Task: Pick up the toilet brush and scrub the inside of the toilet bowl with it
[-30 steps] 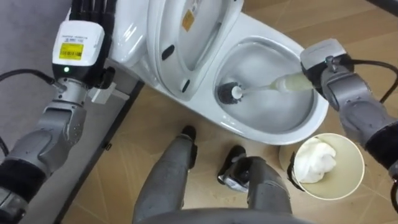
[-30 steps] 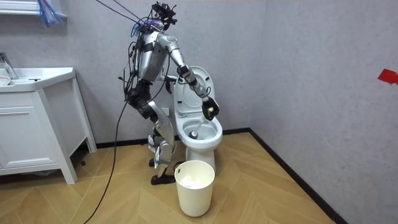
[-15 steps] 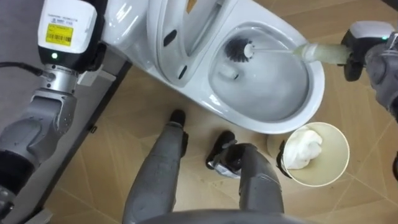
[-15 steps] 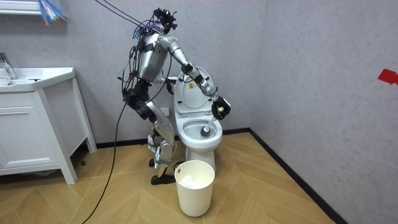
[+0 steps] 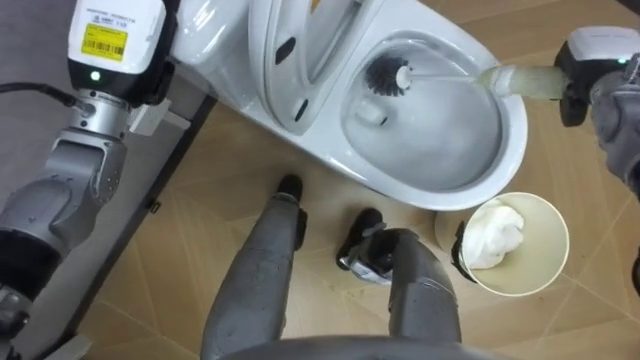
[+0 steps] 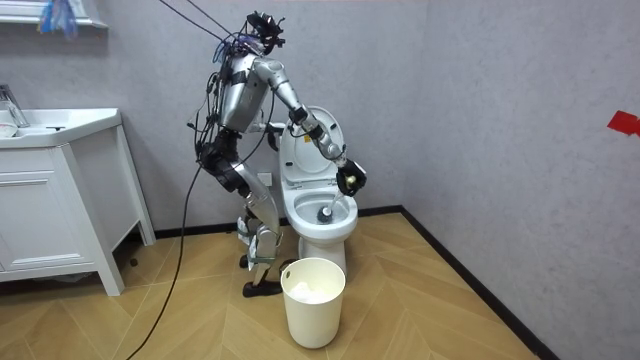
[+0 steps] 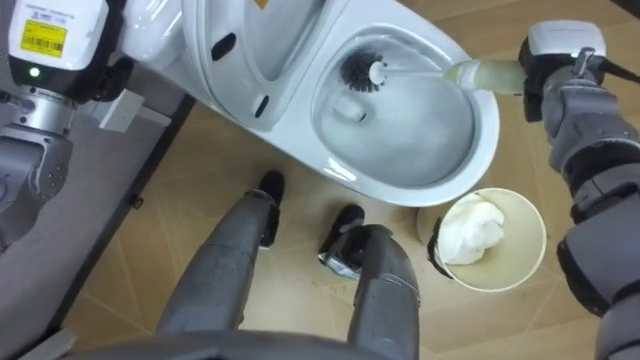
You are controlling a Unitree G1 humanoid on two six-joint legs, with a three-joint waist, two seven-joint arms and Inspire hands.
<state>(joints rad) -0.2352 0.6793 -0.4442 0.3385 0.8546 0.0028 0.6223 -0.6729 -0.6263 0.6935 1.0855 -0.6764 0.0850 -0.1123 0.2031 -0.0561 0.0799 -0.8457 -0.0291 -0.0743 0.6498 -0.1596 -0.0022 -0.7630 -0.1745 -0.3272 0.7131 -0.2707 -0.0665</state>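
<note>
White porcelain takes up part of the scene. The toilet (image 5: 440, 198) stands against the grey wall (image 6: 480, 120) with its seat and lid (image 5: 300, 50) tipped up, which leaves the bowl (image 5: 440, 140) open for scrubbing. The robot stands at the toilet's side and leans over it, so its right arm can reach in from the right.

A pale bin (image 5: 561, 238) sits on the floor just beside the bowl's near edge, close to the robot's feet, with a crumpled white wad (image 5: 495, 238) inside. I judge it is there for waste, within easy reach.

The brush (image 5: 388, 76) is down in the bowl. Its dark bristle head is against the far inner wall just under the rim, near the seat hinge. Its pale handle (image 5: 520, 80) runs off to the right over the rim. The right hand (image 5: 585, 70) is closed round the end of that handle, out past the bowl's right edge. It is a long hold, likely chosen so the head can sweep the wall with the hand clear of the porcelain. The left hand (image 5: 118, 40) is up by the tank (image 5: 205, 45) at far left, and whether it holds or braces on anything I cannot tell.

Underfoot is a wood floor (image 5: 200, 200) laid in a herringbone pattern, which looks dry around the toilet's base. At the room view's left stands a white cabinet (image 6: 60, 210) with a basin (image 6: 60, 125) on top, well apart from the toilet. A small red mark (image 6: 622, 122) sits on the wall at the room view's right.
</note>
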